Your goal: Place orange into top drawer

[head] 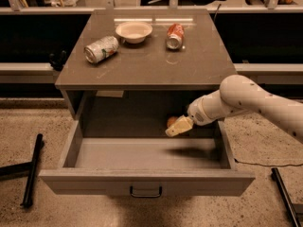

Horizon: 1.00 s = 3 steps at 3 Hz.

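Orange (171,121): small, round, orange-yellow. Only a part is showing, as the pale finger in front is covering its lower right side. It is lying inside the open top drawer (142,181), toward the back right, resting on the drawer floor.

Nearest the camera, the drawer's flat grey-brown front panel is facing out, pulled well clear of the cabinet, with a small dark handle (146,191) sitting at its centre. The drawer floor behind the panel is carrying a dark shadow under the arm.

The gripper (173,126) is reaching in over the drawer's right side wall and pointing down and to the left. Its fingers are open in front of the orange, which is peeking out just above the near finger. The white arm (246,100) is coming in from the right edge and crossing the drawer's right rear corner, hiding that corner.

On the speckled floor, black bars (32,174) are lying to the left of the drawer and a thin cable (265,163) is running along the right.

Farther back, the cabinet top (147,65) is overhanging the rear of the drawer. On it, a crushed silver can (101,48) is lying at the left, a white bowl (134,31) is sitting behind it near the middle, and a red can (175,36) is lying to the right of the bowl. All three are well apart from the orange.
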Each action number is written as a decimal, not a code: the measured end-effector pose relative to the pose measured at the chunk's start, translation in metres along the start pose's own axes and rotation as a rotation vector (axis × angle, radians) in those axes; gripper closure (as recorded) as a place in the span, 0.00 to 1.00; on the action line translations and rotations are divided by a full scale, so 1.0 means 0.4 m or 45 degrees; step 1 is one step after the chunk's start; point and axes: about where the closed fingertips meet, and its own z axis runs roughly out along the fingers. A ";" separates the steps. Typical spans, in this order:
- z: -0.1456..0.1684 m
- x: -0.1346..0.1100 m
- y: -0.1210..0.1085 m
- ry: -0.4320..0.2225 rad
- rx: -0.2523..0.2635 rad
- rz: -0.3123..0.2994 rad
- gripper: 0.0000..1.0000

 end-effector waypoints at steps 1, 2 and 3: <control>-0.082 0.008 0.028 -0.026 0.032 0.010 0.00; -0.183 0.024 0.052 -0.068 0.081 0.022 0.00; -0.258 0.035 0.066 -0.141 0.080 0.020 0.00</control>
